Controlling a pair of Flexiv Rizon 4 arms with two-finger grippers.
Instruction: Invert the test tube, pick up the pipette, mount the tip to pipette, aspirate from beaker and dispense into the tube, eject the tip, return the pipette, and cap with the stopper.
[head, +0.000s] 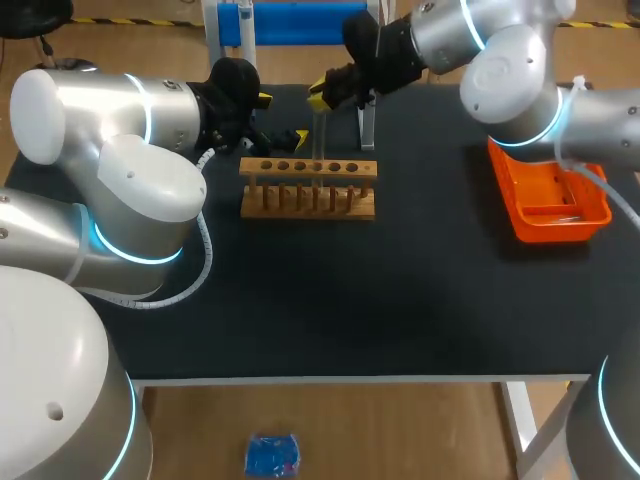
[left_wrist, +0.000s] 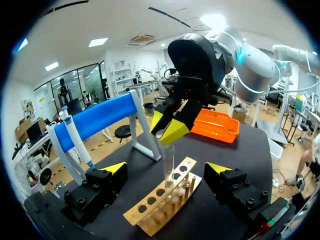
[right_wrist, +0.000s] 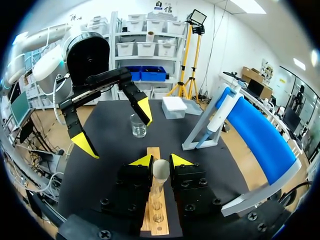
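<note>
Head view: the black table (head: 400, 300) has a matte top and carries only a few things. A wooden rack (head: 308, 187) with a row of holes stands at the middle, somewhat nearer the far edge than the near one. An orange tray (head: 547, 230) sits against the right edge; what is in it cannot be made out. A blue stand (head: 290, 20) on white legs runs along the far edge.

The right gripper (head: 322, 92) hangs above the rack with its yellow tips closed on the top of the test tube (head: 322, 140). The tube hangs upright, and its lower end is at the rack's top board. Whether it has entered a hole cannot be told.

In the right wrist view, the right gripper (right_wrist: 161, 161) pinches the tube's rounded end from both sides. Past the rack's left end stands a clear beaker (right_wrist: 138, 125), with a white box (right_wrist: 174, 106) just beyond it, toward the far left corner. A pipette (right_wrist: 220, 112) leans on the blue stand.

The left gripper (head: 282, 117) hovers behind the rack's left end. Its fingers are spread wide and hold nothing. The left wrist view shows the same, with its tips (left_wrist: 166, 168) far apart and the rack beneath them.
</note>
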